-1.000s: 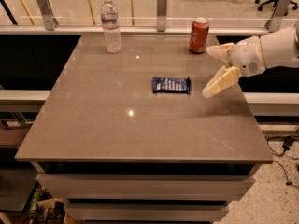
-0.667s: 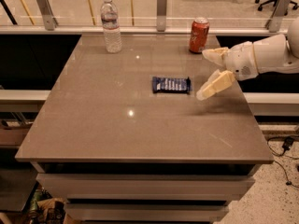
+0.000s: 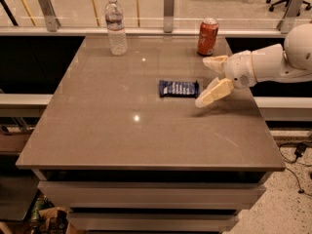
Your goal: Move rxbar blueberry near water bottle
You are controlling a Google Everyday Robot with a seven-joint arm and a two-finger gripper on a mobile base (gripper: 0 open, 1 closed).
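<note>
The rxbar blueberry (image 3: 179,88) lies flat near the middle of the table, a dark blue wrapper with white lettering. The water bottle (image 3: 116,27) stands upright at the far left of the table top, clear with a white cap. My gripper (image 3: 206,81) comes in from the right on a white arm, just right of the bar and a little above the table. Its two cream fingers (image 3: 213,92) are spread wide apart and hold nothing. The lower fingertip is close to the bar's right end.
A red soda can (image 3: 207,36) stands at the far edge, right of centre, just behind my gripper. The grey table (image 3: 122,130) has its front edge near the camera. A glass rail with metal posts (image 3: 168,4) runs behind it.
My gripper has moved left, toward the bar's right end, staying open. The bar, bottle and can have not moved.
</note>
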